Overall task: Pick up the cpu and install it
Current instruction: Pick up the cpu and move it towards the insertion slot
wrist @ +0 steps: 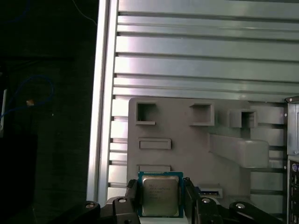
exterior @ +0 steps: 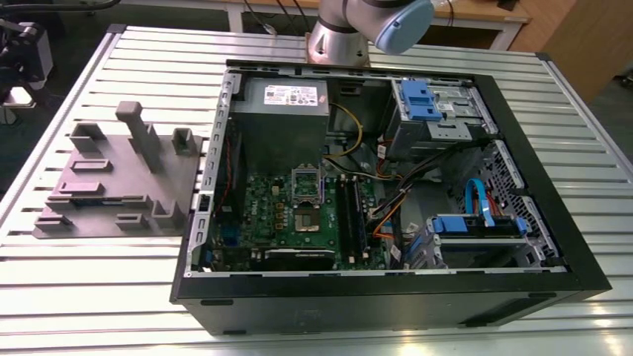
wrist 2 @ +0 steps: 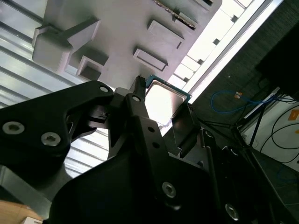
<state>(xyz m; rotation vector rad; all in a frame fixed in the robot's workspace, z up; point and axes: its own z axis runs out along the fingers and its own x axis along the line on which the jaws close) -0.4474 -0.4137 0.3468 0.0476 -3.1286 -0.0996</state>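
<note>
My gripper is shut on the cpu, a small square chip with a silver-grey metal top and a blue-green rim. A black finger presses on each of two opposite edges. In the second wrist view the cpu sits between the fingertips of the gripper, its top catching the light. Well below the chip lies the purple-grey tray, so the chip hangs clear of it. In the exterior view the motherboard lies in the open computer case, its socket in the middle of the board.
The tray with upright blocks lies on the slatted metal table at the exterior view's left of the case. A grey metal box, drive cages and loose cables crowd the case. The arm's base stands behind it.
</note>
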